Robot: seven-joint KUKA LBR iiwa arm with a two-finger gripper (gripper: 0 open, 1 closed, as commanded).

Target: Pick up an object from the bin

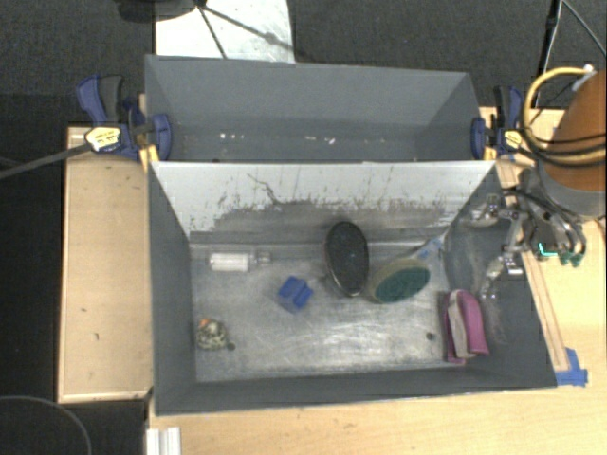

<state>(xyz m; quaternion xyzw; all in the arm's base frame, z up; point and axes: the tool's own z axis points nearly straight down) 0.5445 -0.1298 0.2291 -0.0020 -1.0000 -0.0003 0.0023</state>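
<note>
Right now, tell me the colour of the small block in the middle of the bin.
The small block is plain blue; the camera view shows it best.

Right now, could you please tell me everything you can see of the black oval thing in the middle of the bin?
The black oval thing is a smooth, dark, pebble-like shape with a faint sheen. It lies flat on the bin floor near the back wall, long axis running front to back. Its lower right edge is close beside the green round pad; whether they touch I cannot tell. The blue block lies apart, to its left.
</note>
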